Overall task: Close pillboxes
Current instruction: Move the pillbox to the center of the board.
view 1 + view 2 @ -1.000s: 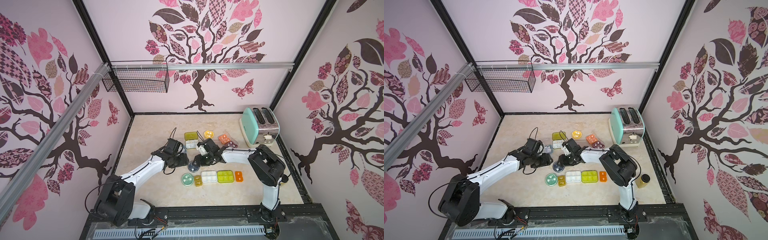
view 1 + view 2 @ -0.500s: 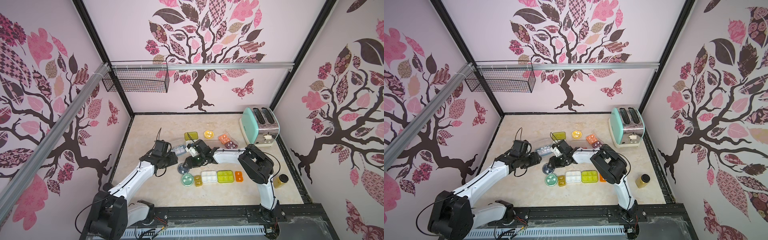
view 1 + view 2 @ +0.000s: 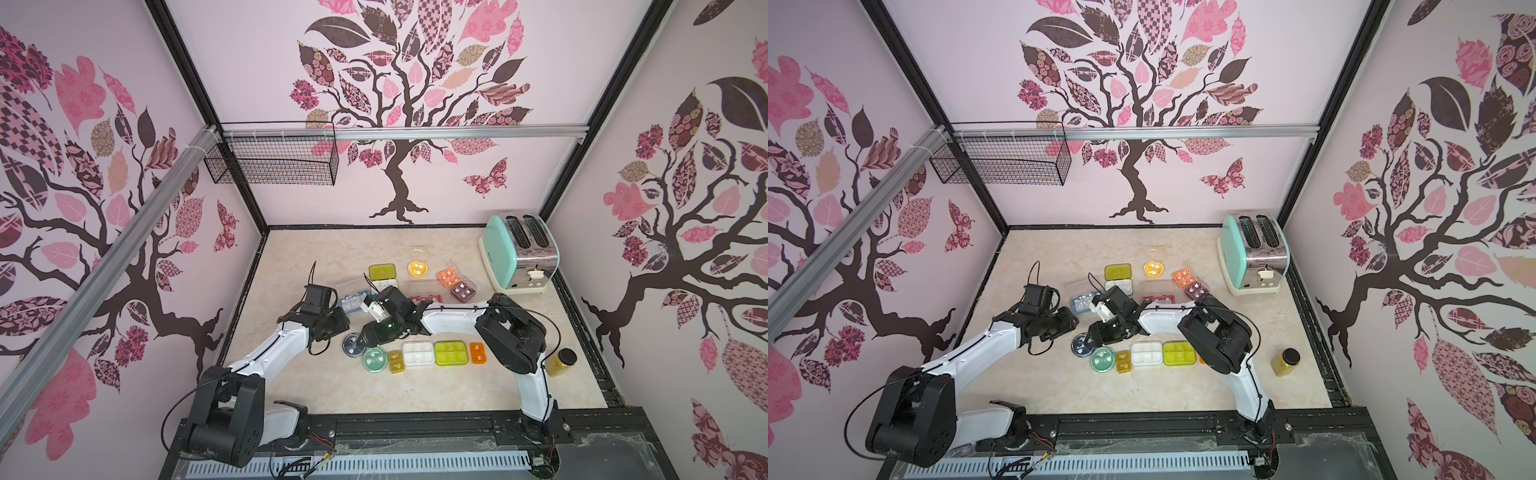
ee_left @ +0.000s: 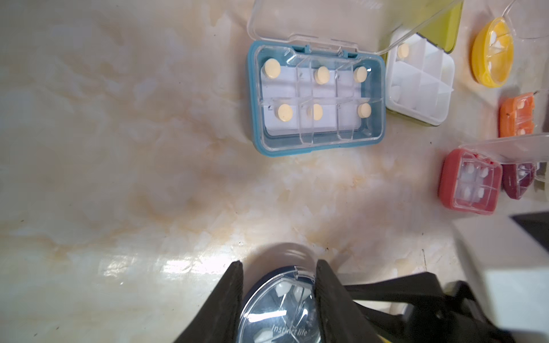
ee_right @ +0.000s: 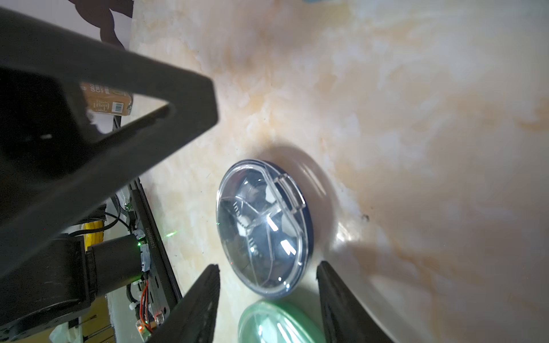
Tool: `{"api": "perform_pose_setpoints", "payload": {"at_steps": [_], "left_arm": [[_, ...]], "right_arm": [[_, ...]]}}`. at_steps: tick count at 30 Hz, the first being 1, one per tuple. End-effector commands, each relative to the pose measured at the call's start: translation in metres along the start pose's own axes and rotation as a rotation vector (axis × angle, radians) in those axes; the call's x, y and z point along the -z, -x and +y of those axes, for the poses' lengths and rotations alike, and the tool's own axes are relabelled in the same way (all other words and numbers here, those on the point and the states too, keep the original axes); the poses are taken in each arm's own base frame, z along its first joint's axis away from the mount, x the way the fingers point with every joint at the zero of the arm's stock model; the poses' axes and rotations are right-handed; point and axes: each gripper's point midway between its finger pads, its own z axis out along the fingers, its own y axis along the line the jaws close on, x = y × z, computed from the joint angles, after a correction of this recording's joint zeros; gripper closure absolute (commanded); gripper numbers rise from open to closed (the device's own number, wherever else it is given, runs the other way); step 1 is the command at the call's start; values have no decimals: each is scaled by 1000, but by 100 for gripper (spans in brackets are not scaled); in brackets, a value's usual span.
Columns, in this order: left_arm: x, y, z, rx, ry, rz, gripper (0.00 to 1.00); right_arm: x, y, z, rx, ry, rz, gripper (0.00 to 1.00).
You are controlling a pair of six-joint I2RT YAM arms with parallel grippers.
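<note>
Lowest on the beige marbled worktop [image 3: 332,390] in both top views: row of five pillboxes, lids down. From frame left: green round translucent pillbox [image 3: 375,359], small amber square pillbox [image 3: 395,361], white rectangular pillbox [image 3: 418,353], lime rectangular pillbox [image 3: 453,352], small orange pillbox [image 3: 478,352]. Well apart at lower right: amber jar with dark lid [image 3: 561,361].

Just above the row's left end: navy round pillbox [image 5: 264,228] with clear lid, flat on the worktop, lid down over white pills; latched or not, cannot tell. Right gripper [image 5: 269,265] spread wide, pinching nothing, green round translucent pillbox low between its fingers [image 5: 205,303] in the right wrist view, navy round pillbox just past the tips. Left gripper [image 4: 279,264] also parted, fingers [image 4: 225,297] straddling the navy round pillbox in the left wrist view; touching or not, cannot tell.

Farther up, mid-frame: blue rectangular pillbox [image 4: 316,98], clear lid swung open, one cream pill in each of six compartments. Just right of it, second white pillbox [image 3: 384,286] with its olive-yellow lid raised [image 3: 382,271]. Then yellow round pillbox [image 3: 417,268], lid open; orange square pillbox [image 3: 448,277]; maroon square pillbox [image 3: 463,291]; pink-red rectangular pillbox [image 3: 426,298], lid up.

Farthest, upper right of the worktop: mint-green toaster [image 3: 517,257]. On the back wall, upper left: black wire basket [image 3: 272,162].
</note>
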Motion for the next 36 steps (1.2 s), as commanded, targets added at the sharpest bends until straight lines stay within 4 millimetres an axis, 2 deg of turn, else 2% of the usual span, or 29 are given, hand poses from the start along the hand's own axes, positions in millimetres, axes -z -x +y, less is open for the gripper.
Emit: {"api": "perform_pose_setpoints", "payload": {"at_steps": [1,8,13,16,20,23,28,33,36], "left_arm": [[-3,13,-19,-45,-51,-27,59],[-23,7,-45,-159,-47,27,61],[-40,-3,-47,-212,-31,82,62],[-42,-8,-45,-206,-30,98,63],[-43,-28,-36,-191,-34,152,65],[-41,-44,-26,-171,-23,192,66],[-28,-57,-19,-147,-29,204,66],[-9,-54,-24,-140,-42,185,64],[5,-44,-34,-150,-60,159,62]], "right_arm": [[32,18,-4,7,-68,-63,42],[77,23,-17,-42,-69,-130,42],[100,17,-23,-43,-108,-167,42],[108,12,-27,-51,-123,-172,42],[120,11,-32,-64,-136,-198,42],[125,14,-35,-73,-139,-213,43],[133,18,-41,-85,-150,-232,43],[150,19,-62,-126,-198,-274,43],[172,21,-81,-165,-240,-325,43]]}}
